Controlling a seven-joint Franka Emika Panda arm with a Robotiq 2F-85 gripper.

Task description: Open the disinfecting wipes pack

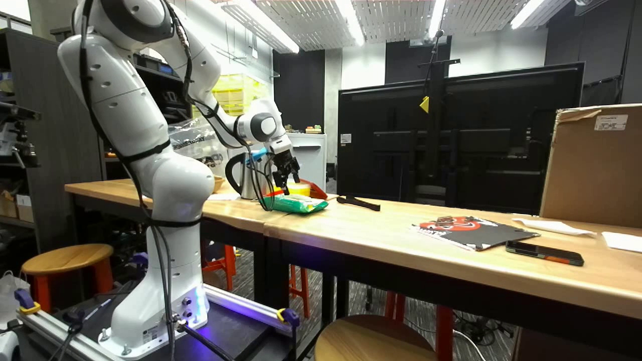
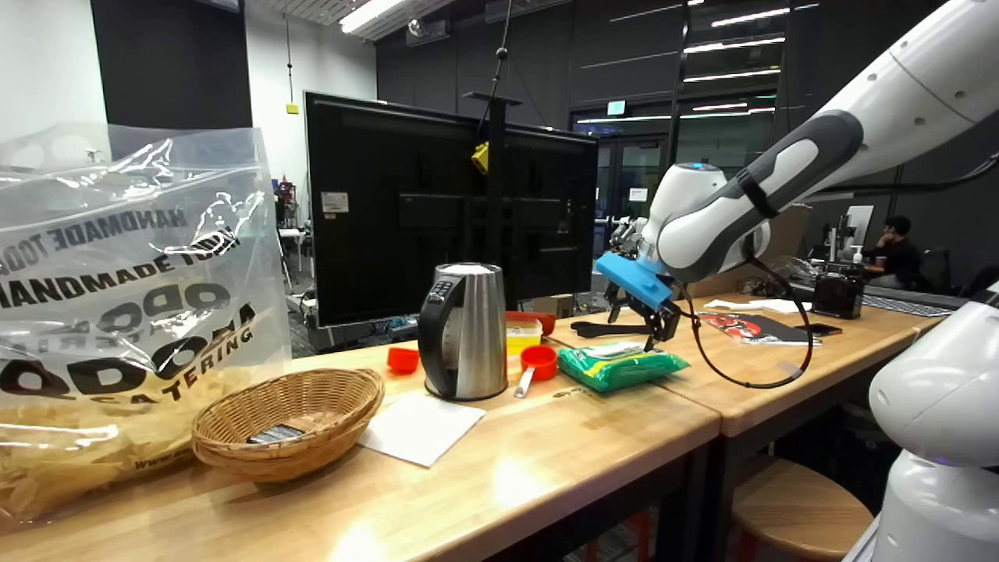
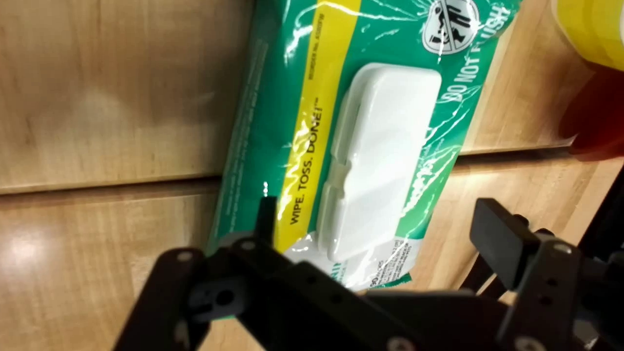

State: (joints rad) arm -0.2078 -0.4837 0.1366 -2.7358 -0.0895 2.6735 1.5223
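The black claw [image 3: 379, 225] is gaping wide over the green-and-yellow plastic wipes pack [image 2: 623, 370], straddling abutting edges of the wooden bench [image 3: 112, 87] and looking soft and slick, so the notched rim of its stiffer-seeming white plastic lid [image 3: 384, 162] is promising surer hold.

In an exterior view the white arm [image 1: 120, 105] leans toward eleven o'clock from its base [image 1: 158, 321], folds at the elbow [image 1: 145, 20] and slopes toward half past four to the wrist [image 1: 263, 126]. The tool [image 1: 292, 186] points near six o'clock, its fingers [image 3: 502, 239] well apart: in the wrist view, one toward half past seven, one toward four.
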